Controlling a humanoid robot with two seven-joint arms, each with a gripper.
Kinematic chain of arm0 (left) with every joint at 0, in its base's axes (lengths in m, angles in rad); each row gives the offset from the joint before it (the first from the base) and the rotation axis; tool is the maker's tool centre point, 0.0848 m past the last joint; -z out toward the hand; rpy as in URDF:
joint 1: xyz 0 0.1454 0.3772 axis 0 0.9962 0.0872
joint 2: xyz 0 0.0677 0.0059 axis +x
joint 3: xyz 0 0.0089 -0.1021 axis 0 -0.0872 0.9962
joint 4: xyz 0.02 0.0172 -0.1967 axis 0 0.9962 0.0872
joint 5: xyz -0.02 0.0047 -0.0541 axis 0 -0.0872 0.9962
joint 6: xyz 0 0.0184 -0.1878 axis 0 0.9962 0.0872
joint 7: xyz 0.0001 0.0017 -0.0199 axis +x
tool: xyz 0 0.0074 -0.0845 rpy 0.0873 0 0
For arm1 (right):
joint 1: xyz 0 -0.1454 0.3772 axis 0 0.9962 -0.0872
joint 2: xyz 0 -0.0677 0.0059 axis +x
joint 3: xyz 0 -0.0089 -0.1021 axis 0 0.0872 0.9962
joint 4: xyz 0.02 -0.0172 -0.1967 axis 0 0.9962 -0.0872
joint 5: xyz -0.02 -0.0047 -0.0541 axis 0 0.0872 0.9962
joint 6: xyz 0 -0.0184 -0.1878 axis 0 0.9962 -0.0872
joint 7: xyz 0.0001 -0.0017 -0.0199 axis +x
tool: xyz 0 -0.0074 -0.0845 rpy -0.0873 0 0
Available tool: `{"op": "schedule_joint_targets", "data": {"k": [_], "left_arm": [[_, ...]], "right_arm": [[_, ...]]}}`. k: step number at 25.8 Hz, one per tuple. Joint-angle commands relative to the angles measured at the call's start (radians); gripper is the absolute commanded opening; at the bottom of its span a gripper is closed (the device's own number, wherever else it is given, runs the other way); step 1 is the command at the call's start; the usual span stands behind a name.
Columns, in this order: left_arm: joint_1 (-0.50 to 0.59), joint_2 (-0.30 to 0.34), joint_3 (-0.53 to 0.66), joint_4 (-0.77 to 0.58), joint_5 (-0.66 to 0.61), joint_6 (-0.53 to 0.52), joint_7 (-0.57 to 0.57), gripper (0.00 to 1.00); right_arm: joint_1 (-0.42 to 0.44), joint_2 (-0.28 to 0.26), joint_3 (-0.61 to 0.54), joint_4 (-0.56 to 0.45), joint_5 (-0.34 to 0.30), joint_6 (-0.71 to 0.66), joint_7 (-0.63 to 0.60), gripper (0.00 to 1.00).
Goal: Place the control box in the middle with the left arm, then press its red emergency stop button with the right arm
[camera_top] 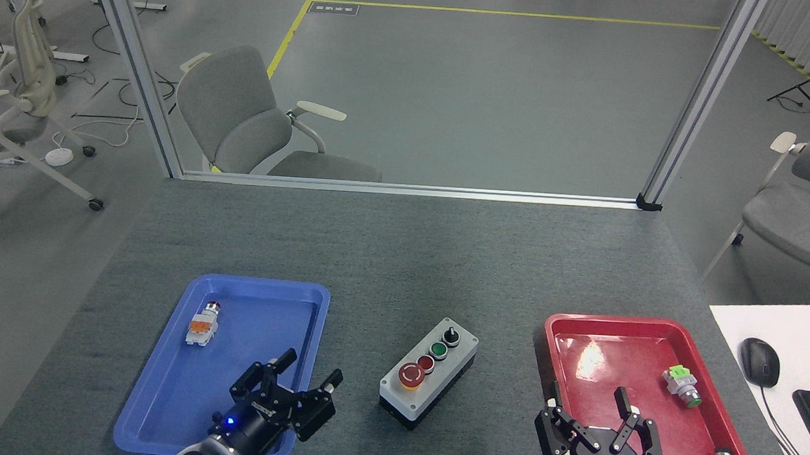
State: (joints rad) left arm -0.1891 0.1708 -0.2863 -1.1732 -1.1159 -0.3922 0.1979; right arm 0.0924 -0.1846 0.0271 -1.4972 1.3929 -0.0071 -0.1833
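Control box (428, 373): oblong, light-grey lid on a black base, standing free on the dark grey felt tabletop (403, 255) between the two trays, set at a slant with its long axis running from near-left to far-right. Nothing touches it. Judged placed: the middle position looks reached, so the first half of the task reads as done.

Controls, far end to near end in one row: black knob, green button, small dark-red button, then the red emergency stop button (411, 374) with yellow collar (the nearest control to the robot, its cap facing up and unobstructed, which suits a press from above).

Left gripper (300, 384): fingers spread open, holding nothing, hanging over the near right part of the blue tray (155, 395), well apart from the box and leaving its left side clear.

Right gripper (587, 406): fingers open, empty, over the near left part of the red tray (659, 327). Judged next to act: it must cross leftward to the mushroom cap, not yet pressed.

Other contents: one small orange-and-white switch part (203, 325) in the blue tray; two small switch parts, one green-topped (680, 384), in the red tray.
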Motion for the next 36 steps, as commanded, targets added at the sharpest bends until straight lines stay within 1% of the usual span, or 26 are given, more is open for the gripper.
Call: {"op": "schedule_joint_targets", "data": {"k": [1, 4, 6, 8, 9, 10, 12, 13, 16, 17, 19, 21, 25, 28, 29, 32, 36], "left_arm": [[0.000, 0.007, 0.128, -0.072, -0.001, 0.004, 0.000, 0.99], [-0.006, 0.003, 0.263, -0.100, 0.001, 0.000, 0.000, 0.99], [-0.009, 0.003, 0.345, -0.111, 0.002, -0.007, 0.001, 0.99], [-0.015, 0.003, 0.391, -0.114, 0.002, -0.007, 0.001, 0.99], [-0.016, 0.006, 0.395, -0.114, 0.002, -0.007, 0.001, 0.99], [-0.016, 0.007, 0.397, -0.114, 0.001, -0.004, 0.001, 0.99], [-0.016, 0.009, 0.397, -0.112, -0.013, 0.004, 0.003, 0.99], [-0.016, 0.012, 0.397, -0.112, -0.019, 0.004, 0.003, 0.99], [-0.010, 0.035, 0.394, -0.111, -0.061, 0.012, 0.003, 0.98], [-0.009, 0.039, 0.394, -0.111, -0.102, 0.030, 0.003, 0.98], [-0.004, 0.038, 0.394, -0.115, -0.203, 0.062, 0.011, 0.98], [0.003, 0.030, 0.394, -0.129, -0.249, 0.069, 0.009, 0.98], [0.077, 0.016, 0.388, -0.186, -0.246, 0.076, 0.000, 0.99], [0.108, -0.034, 0.388, -0.200, -0.246, 0.078, 0.000, 0.99], [0.109, -0.040, 0.388, -0.198, -0.246, 0.076, -0.002, 0.99], [0.134, -0.042, 0.388, -0.200, -0.245, 0.070, -0.003, 0.99], [0.134, -0.043, 0.389, -0.200, -0.245, 0.073, -0.002, 0.99]], "right_arm": [[-0.003, 0.007, 0.011, 0.000, 0.000, 0.001, 0.002, 0.96], [-0.042, 0.013, 0.059, 0.003, 0.002, 0.006, 0.004, 0.91], [-0.060, 0.017, 0.106, 0.011, 0.003, 0.024, 0.005, 0.81], [-0.083, 0.030, 0.155, 0.012, 0.020, 0.035, 0.008, 0.64], [-0.089, 0.037, 0.172, 0.015, 0.034, 0.035, 0.010, 0.57], [-0.092, 0.044, 0.191, 0.020, 0.052, 0.038, 0.019, 0.48], [-0.100, 0.063, 0.224, 0.031, 0.077, 0.042, 0.067, 0.28], [-0.111, 0.070, 0.241, 0.035, 0.081, 0.042, 0.091, 0.20], [-0.140, 0.085, 0.300, 0.057, 0.086, 0.059, 0.120, 0.02], [-0.154, 0.091, 0.316, 0.066, 0.087, 0.072, 0.122, 0.00], [-0.180, 0.094, 0.352, 0.094, 0.110, 0.095, 0.123, 0.00], [-0.206, 0.109, 0.381, 0.132, 0.133, 0.113, 0.125, 0.00], [-0.232, 0.125, 0.407, 0.178, 0.137, 0.125, 0.127, 0.00], [-0.240, 0.142, 0.412, 0.201, 0.135, 0.125, 0.127, 0.00], [-0.244, 0.145, 0.413, 0.215, 0.135, 0.125, 0.128, 0.00], [-0.261, 0.156, 0.415, 0.247, 0.133, 0.124, 0.159, 0.00], [-0.266, 0.157, 0.435, 0.284, 0.135, 0.116, 0.168, 0.00]]}}
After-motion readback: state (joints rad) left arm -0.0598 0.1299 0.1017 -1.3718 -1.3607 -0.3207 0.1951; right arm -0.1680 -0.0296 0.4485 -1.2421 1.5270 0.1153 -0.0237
